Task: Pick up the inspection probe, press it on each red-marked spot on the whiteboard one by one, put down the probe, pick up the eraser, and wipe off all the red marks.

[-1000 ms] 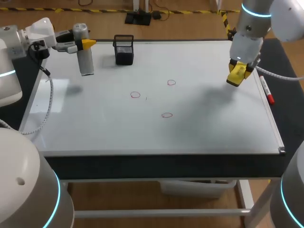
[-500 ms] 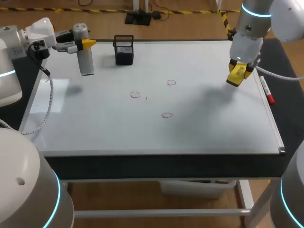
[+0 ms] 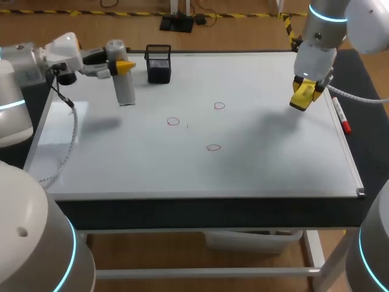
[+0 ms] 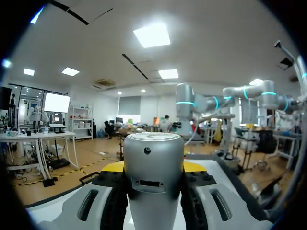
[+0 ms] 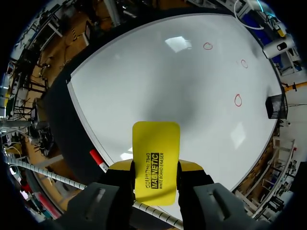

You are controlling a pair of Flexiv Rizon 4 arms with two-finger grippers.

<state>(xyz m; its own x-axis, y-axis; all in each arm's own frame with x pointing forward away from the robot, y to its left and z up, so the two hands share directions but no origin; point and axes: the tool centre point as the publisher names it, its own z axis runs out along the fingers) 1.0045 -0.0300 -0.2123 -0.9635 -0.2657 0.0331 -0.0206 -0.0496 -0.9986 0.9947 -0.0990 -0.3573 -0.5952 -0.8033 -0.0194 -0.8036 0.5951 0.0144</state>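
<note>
Left arm has carried the probe [image 3: 124, 88] from further left of the mesh cup [image 3: 158, 64] to just beside it; right arm unmoved. Nearest, red marks [image 3: 173, 121], three of them, lie in front of the cup on the whiteboard [image 3: 255, 164], a slick flat top on the bench. Left pincer [image 3: 123, 64] pinches the probe's upper body, its tip apparently clear of the board. Probe looks rigid, smooth metal, probably weighty: grip high and firm. Right pincer [image 3: 305, 90] clamps the eraser [image 5: 156, 158], well right of the cup
</note>
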